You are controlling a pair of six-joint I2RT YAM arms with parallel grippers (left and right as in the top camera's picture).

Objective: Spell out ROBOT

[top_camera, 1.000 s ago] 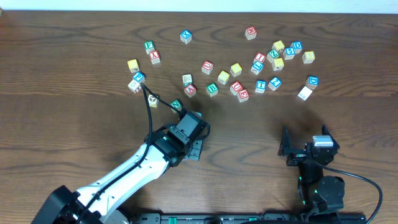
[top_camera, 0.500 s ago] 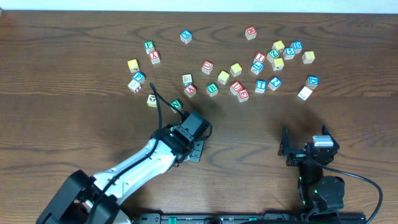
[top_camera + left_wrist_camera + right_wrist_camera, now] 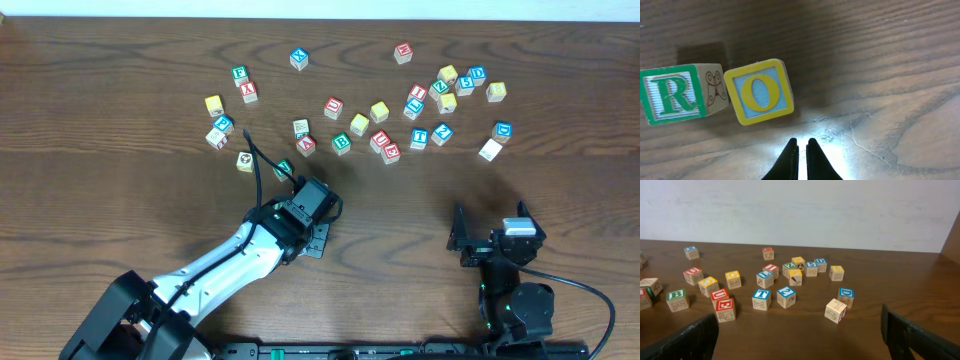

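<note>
Left gripper (image 3: pixel 801 143), clenched on nothing, hovers just short of the O (image 3: pixel 759 91), which sits tilted against the R (image 3: pixel 672 94); the B (image 3: pixel 341 143), well apart from the R, lies nearer this arm.

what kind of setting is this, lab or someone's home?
Probably a robotics lab bench: a robot arm on a dark wood table, a plain white wall behind, and scattered alphabet cubes.
</note>
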